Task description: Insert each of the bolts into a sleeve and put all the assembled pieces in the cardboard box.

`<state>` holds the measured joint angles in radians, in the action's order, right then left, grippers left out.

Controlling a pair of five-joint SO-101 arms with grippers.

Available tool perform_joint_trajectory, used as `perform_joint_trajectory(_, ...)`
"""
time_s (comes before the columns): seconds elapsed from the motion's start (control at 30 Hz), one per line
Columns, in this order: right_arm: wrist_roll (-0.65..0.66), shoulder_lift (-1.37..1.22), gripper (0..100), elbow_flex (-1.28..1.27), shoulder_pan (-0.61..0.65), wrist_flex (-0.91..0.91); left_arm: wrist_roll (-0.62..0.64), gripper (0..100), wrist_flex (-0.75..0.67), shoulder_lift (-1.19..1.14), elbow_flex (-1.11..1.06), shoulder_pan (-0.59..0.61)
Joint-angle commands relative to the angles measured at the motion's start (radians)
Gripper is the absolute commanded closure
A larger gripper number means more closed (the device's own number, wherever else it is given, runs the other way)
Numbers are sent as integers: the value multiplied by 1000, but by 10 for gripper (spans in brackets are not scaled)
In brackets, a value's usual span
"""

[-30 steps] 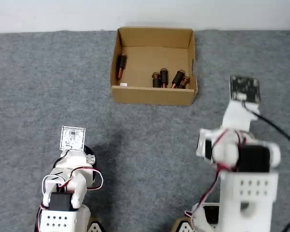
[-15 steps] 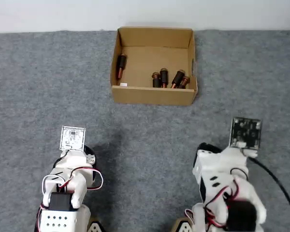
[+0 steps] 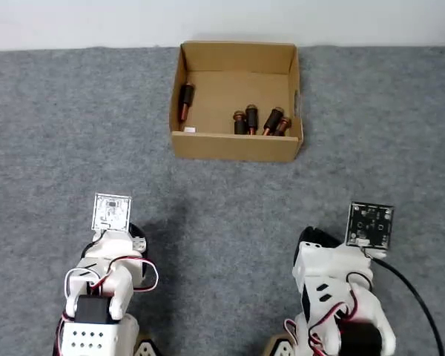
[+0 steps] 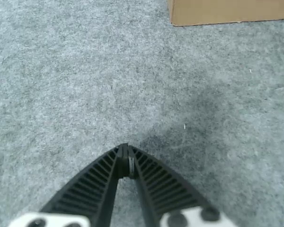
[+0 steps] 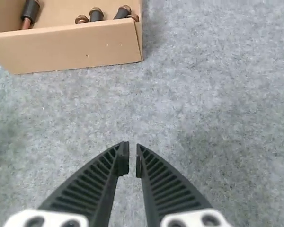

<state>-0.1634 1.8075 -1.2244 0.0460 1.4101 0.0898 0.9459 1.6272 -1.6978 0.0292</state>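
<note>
5 bolt-and-sleeve assemblies lie inside the cardboard box [image 3: 233,146]: 1 [image 3: 185,101] rests along its left wall, and 4 [image 3: 271,119] are clustered against the front wall toward the right corner. The box sits at the far middle of the grey carpeted surface [image 3: 222,200]. Both arms are drawn back at the near edge, well apart from the box. The left claw [image 4: 126,161] is pressed together over bare carpet, tips touching. The right claw [image 5: 129,161] is almost pressed together, with a thin slit between its tips, pinching nothing.
</note>
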Motion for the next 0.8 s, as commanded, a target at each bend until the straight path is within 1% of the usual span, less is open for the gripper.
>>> perform_joint_trajectory(0.0,-2,1,990,-26,-12,-53,-5,993,12,8,7,3)
perform_joint_trajectory(0.23,-2,7,990,-224,-12,-222,-5,993,12,8,7,3)
perform_joint_trajectory(0.4,-2,7,990,-362,-7,-289,-5,993,12,8,7,3)
perform_joint_trajectory(0.53,-2,7,990,-448,-7,-300,-5,993,12,8,7,3)
perform_joint_trajectory(0.63,-2,5,990,-459,-12,-291,-5,993,12,8,7,3)
perform_joint_trajectory(0.77,-2,4,990,-459,-12,-228,-5,993,12,8,7,3)
